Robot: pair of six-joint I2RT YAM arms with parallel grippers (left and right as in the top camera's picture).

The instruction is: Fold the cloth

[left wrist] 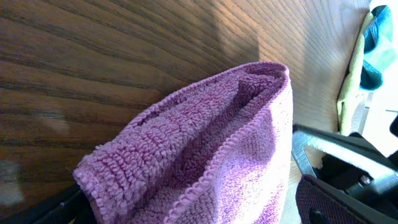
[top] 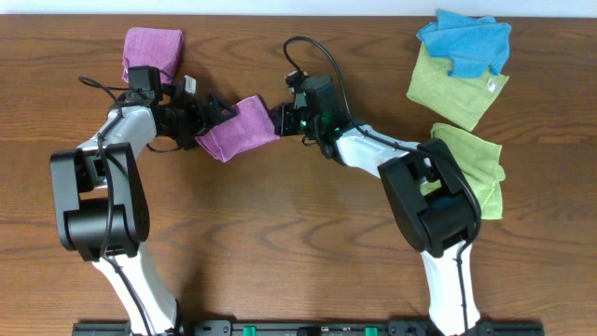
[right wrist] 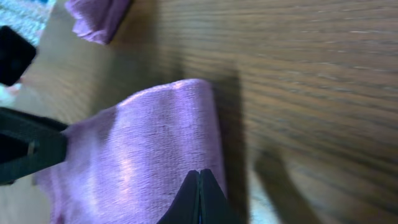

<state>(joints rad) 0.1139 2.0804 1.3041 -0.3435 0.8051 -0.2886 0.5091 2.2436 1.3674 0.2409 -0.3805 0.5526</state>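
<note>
At the middle of the dark brown wooden table [top: 308,243], the purple-magenta microfibre cloth [top: 238,129] lies bunched into a folded, roughly diamond-shaped bundle between the two robot arms. We see the left gripper [top: 207,119] at the cloth's left edge with its fingers spread wide apart. From the left wrist, the cloth's thick looped pile and stitched hem fill the space in front of that gripper.

The right gripper [right wrist: 199,179] meets the cloth's right edge with its black fingers pressed tightly together into a point. We cannot tell whether any fabric is caught between them. From the right wrist, the cloth casts a shadow on the wood along its right side.

A second, smaller purple cloth folded into a pad [top: 152,49] rests near the far left edge, just behind the left arm. Well apart on the right lie two yellow-green cloths [top: 455,91], one nearer the right arm's base [top: 478,166], with a crumpled blue cloth [top: 466,42] on top of the farther one.
</note>
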